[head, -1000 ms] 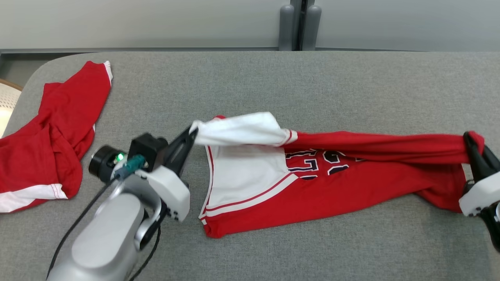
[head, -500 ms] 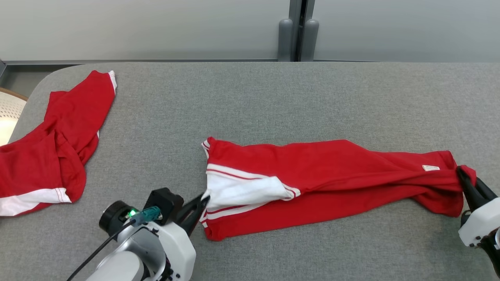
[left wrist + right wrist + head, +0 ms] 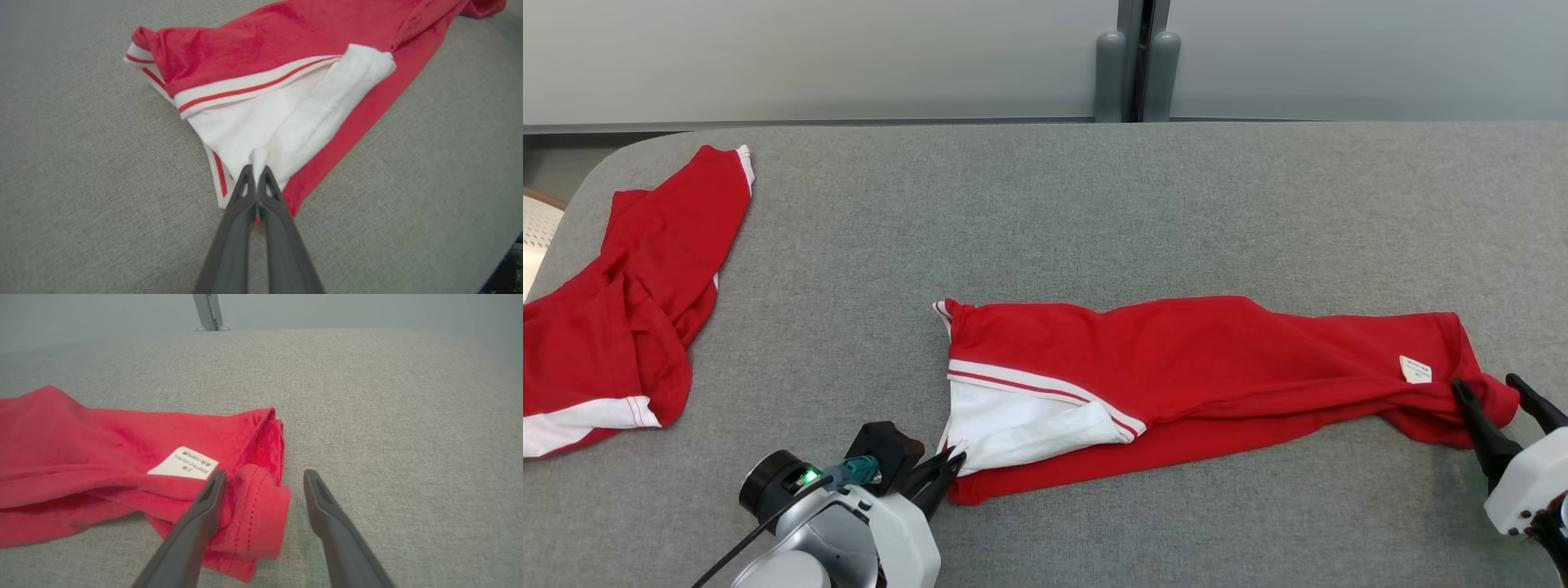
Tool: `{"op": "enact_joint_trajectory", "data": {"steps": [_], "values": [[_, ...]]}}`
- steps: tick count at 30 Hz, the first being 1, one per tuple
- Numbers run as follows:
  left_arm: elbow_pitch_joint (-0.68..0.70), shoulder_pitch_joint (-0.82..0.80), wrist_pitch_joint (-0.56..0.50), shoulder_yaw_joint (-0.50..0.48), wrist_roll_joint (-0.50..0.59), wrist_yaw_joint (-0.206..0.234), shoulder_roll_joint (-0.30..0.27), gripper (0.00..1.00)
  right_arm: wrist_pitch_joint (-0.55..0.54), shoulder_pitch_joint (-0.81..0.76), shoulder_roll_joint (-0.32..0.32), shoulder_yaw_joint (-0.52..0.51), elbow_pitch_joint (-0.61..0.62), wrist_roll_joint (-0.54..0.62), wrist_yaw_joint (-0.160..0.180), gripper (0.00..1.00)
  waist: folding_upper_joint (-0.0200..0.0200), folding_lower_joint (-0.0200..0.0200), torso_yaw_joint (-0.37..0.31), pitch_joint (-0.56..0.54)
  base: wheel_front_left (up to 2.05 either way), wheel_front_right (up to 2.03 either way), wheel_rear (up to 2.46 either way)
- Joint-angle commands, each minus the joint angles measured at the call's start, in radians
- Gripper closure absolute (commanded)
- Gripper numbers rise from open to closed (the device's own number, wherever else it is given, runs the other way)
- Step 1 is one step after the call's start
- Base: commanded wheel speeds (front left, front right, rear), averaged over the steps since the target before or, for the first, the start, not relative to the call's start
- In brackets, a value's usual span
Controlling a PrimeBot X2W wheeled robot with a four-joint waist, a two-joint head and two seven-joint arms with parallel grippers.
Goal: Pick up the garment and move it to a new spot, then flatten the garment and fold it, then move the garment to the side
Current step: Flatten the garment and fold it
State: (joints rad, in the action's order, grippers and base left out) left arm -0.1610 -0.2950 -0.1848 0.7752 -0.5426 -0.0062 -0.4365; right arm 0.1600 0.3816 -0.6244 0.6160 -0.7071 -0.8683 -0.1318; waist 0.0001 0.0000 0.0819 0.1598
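The garment (image 3: 1201, 367) is red with a white, red-striped sleeve (image 3: 1021, 416), lying folded lengthwise across the grey table (image 3: 1045, 212). At its left end my left gripper (image 3: 952, 465) is shut on the white sleeve corner (image 3: 258, 157), low over the table. At the right end my right gripper (image 3: 1499, 392) stands open, its fingers either side of the red hem (image 3: 261, 506), which lies loose on the cloth surface. A white label (image 3: 184, 463) shows near that hem.
A second red garment (image 3: 629, 302) with white trim lies crumpled at the table's far left edge. A grey post (image 3: 1131, 73) stands behind the table against the wall. Bare grey table stretches beyond and in front of the garment.
Both grippers brought the garment's far edge toward me, folding it over itself and hiding the printed number. The right gripper then opened and let go of the hem.
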Motion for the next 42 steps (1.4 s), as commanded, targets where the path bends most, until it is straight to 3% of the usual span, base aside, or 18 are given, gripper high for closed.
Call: {"op": "enact_joint_trajectory", "data": {"steps": [1, 9, 15, 20, 24, 28, 32, 37, 42], "values": [[-0.002, -0.005, 0.000, -0.002, 0.000, 0.005, -0.007, 0.00, -0.003, -0.014, -0.008, 0.000, 0.003, -0.006, 0.002, 0.00, -0.0001, 0.0000, 0.000, -0.001, 0.00, 0.00, 0.00], [0.009, -0.026, 0.041, -0.050, -0.019, 0.039, -0.004, 0.00, 0.009, -0.011, -0.058, -0.032, 0.045, -0.058, 0.002, 0.00, -0.0001, 0.0000, -0.003, -0.012, 0.00, 0.00, 0.00], [0.022, -0.053, 0.219, -0.172, -0.046, 0.125, 0.060, 0.00, 0.080, 0.019, -0.045, -0.089, 0.085, -0.040, 0.002, 0.00, -0.0001, 0.0000, 0.002, -0.018, 0.00, 0.00, 0.00], [0.005, -0.057, 0.401, -0.268, -0.079, 0.165, 0.136, 0.00, 0.106, 0.017, -0.001, -0.222, 0.185, 0.044, 0.001, 0.00, -0.0001, 0.0000, 0.007, -0.021, 0.00, 0.00, 0.00], [0.004, -0.034, 0.448, -0.353, -0.064, 0.189, 0.208, 0.00, 0.106, -0.074, 0.086, -0.358, 0.323, 0.166, 0.001, 0.00, -0.0001, 0.0000, 0.013, -0.020, 0.00, 0.00, 0.00], [0.073, 0.032, 0.450, -0.487, 0.046, 0.172, 0.297, 0.00, 0.106, -0.166, 0.172, -0.429, 0.405, 0.250, 0.001, 0.00, -0.0001, 0.0000, 0.021, -0.016, 0.00, 0.00, 0.00], [0.079, 0.111, 0.450, -0.574, 0.116, 0.114, 0.363, 0.00, 0.107, -0.217, 0.225, -0.432, 0.420, 0.314, 0.001, 0.00, -0.0001, 0.0000, 0.023, -0.013, 0.00, 0.00, 0.00], [0.048, 0.145, 0.451, -0.607, 0.174, 0.055, 0.381, 0.00, 0.106, -0.210, 0.247, -0.442, 0.390, 0.339, 0.001, 0.00, -0.0001, 0.0000, 0.027, 0.001, 0.00, 0.00, 0.00], [0.043, 0.126, 0.451, -0.604, 0.162, 0.048, 0.384, 0.00, 0.107, -0.171, 0.241, -0.453, 0.314, 0.346, 0.001, 0.00, -0.0001, 0.0000, 0.036, 0.023, 0.00, 0.00, 0.00]]}}
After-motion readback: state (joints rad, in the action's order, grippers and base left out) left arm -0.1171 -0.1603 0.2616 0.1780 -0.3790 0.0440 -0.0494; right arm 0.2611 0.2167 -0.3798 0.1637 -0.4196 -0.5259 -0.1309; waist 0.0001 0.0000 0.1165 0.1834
